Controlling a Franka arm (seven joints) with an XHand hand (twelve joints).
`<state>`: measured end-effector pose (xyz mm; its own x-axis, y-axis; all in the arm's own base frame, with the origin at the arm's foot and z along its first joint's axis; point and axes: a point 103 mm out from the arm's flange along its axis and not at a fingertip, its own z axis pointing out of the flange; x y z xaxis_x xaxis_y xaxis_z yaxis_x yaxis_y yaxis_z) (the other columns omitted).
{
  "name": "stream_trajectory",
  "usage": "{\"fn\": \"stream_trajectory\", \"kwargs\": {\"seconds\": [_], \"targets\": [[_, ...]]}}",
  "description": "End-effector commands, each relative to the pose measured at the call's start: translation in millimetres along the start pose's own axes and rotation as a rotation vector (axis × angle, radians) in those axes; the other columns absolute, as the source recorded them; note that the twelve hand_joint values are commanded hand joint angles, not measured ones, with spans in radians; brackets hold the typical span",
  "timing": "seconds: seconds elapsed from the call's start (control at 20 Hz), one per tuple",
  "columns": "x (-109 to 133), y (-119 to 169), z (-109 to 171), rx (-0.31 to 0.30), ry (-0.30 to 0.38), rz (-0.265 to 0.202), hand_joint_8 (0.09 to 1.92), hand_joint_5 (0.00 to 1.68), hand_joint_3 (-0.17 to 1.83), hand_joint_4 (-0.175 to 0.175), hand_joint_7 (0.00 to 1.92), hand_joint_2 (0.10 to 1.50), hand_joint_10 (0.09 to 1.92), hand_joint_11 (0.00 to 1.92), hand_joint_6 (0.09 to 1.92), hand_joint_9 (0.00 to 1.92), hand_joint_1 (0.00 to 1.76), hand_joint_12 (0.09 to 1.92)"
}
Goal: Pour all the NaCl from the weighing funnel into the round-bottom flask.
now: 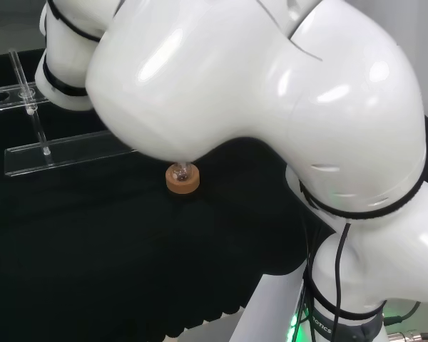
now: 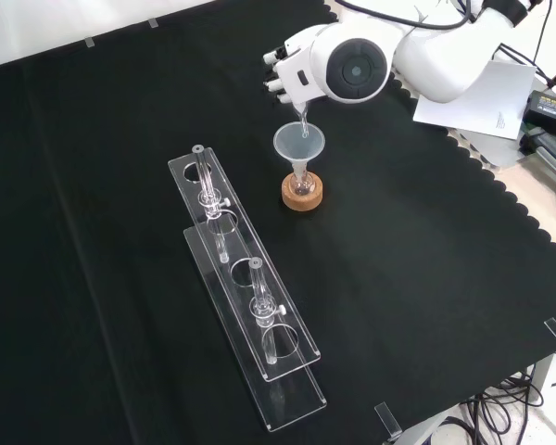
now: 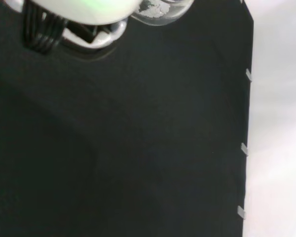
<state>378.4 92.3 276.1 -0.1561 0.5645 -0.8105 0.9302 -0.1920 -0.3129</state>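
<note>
Hand point(image 2: 292, 69) far in the front view, partly behind the arm's grey-capped link point(image 2: 352, 67), curled on a clear weighing funnel point(image 2: 303, 123) tipped spout-down over a wide funnel point(image 2: 299, 146). Wide funnel seated in the flask point(image 2: 302, 184) on a cork ring point(image 2: 303, 195). Left and nearer on the table point(image 2: 93, 232), a clear rack point(image 2: 246, 297).

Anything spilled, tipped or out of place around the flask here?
Nothing stands out. The flask sits upright on its cork ring, a clear funnel in its neck under the hand; no spill shows on the black cloth.
</note>
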Motion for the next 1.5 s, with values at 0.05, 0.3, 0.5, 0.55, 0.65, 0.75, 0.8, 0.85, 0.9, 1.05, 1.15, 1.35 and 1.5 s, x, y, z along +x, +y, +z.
{"fn": "stream_trajectory", "kwargs": {"seconds": [0.05,0.3,0.5,0.55,0.65,0.75,0.8,0.85,0.9,1.05,1.15,1.35,1.5], "targets": [[-2,-2,-2,-0.014,-0.056,0.004,0.56,1.45,0.6,0.175,0.89,0.63,0.09,1.1,0.31,1.3,1.16,0.87],[1,-3,-4,-0.022,-0.113,0.004,0.56,1.45,0.6,0.175,0.89,0.63,0.09,1.1,0.31,1.3,1.16,0.87],[4,-5,-6,-0.03,-0.158,0.002,0.56,1.45,0.6,0.175,0.89,0.63,0.09,1.1,0.31,1.3,1.16,0.86],[5,-5,-7,-0.033,-0.167,0.0,0.56,1.45,0.6,0.175,0.89,0.63,0.09,1.1,0.31,1.3,1.16,0.86],[5,-5,-8,-0.039,-0.191,0.0,0.56,1.45,0.6,0.175,0.89,0.63,0.09,1.1,0.31,1.3,1.16,0.86],[5,-6,-9,-0.043,-0.203,0.002,0.56,1.45,0.6,0.175,0.89,0.63,0.09,1.1,0.31,1.3,1.16,0.86],[4,-6,-9,-0.046,-0.215,0.004,0.56,1.45,0.6,0.175,0.89,0.63,0.09,1.1,0.31,1.3,1.16,0.86],[4,-6,-10,-0.048,-0.225,0.005,0.56,1.45,0.6,0.175,0.89,0.63,0.09,1.1,0.31,1.3,1.16,0.86],[3,-6,-10,-0.05,-0.229,0.006,0.56,1.45,0.6,0.175,0.89,0.63,0.09,1.1,0.31,1.3,1.16,0.86],[3,-7,-11,-0.056,-0.245,0.008,0.56,1.45,0.6,0.175,0.89,0.63,0.09,1.1,0.31,1.3,1.16,0.86],[3,-7,-12,-0.061,-0.259,0.008,0.56,1.45,0.6,0.175,0.89,0.63,0.09,1.1,0.31,1.3,1.16,0.86],[6,-8,-13,-0.07,-0.294,0.009,0.56,1.45,0.6,0.175,0.89,0.63,0.09,1.1,0.31,1.3,1.16,0.86],[9,-10,-15,-0.081,-0.314,0.006,0.56,1.45,0.6,0.175,0.89,0.63,0.09,1.09,0.31,1.3,1.16,0.86]]}}
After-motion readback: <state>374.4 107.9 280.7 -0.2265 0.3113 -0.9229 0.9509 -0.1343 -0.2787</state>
